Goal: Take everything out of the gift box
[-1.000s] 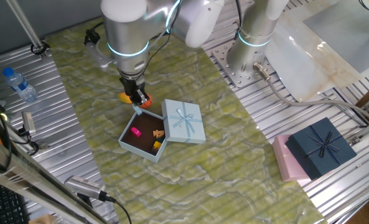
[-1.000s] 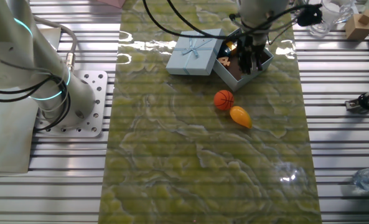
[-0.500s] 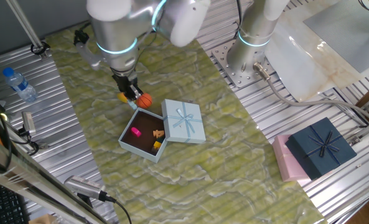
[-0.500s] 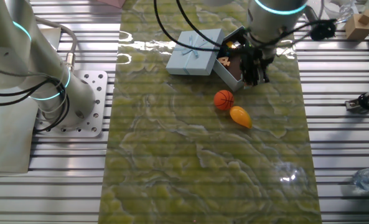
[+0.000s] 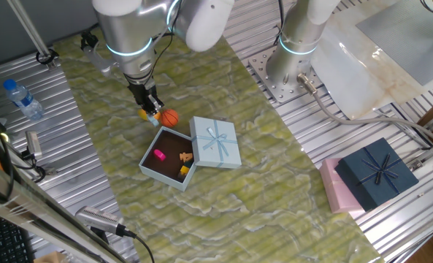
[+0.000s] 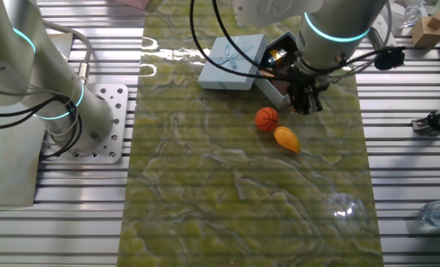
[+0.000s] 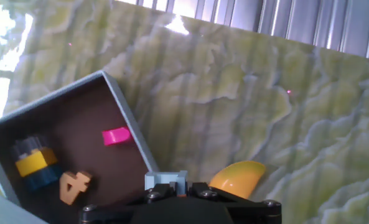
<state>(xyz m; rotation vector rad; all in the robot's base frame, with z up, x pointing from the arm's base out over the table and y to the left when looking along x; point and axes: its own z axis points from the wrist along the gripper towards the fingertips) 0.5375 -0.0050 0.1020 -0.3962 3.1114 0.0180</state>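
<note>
The pale-blue gift box (image 5: 152,166) lies open on the green mat, and its bow lid (image 5: 216,142) leans on its right side. On its brown floor lie a magenta piece (image 7: 116,135), an orange piece (image 7: 74,186) and a yellow-and-blue piece (image 7: 33,163). The orange basketball (image 5: 170,117) and the yellow-orange fruit (image 6: 286,138) rest on the mat just outside the box. My gripper (image 5: 151,109) hangs over the mat beside the box's far corner, near the fruit (image 7: 237,177). It is shut on a small pale-blue toy piece (image 7: 165,180).
A dark navy box with a bow (image 5: 377,172) sits on a pink box (image 5: 336,190) at the right. A water bottle (image 5: 23,98) lies at the left on the metal slats. A second arm's base (image 5: 296,47) stands behind the mat.
My gripper has moved from above the box out past its corner to the mat beside the fruit and the basketball. The things in the box have not moved.
</note>
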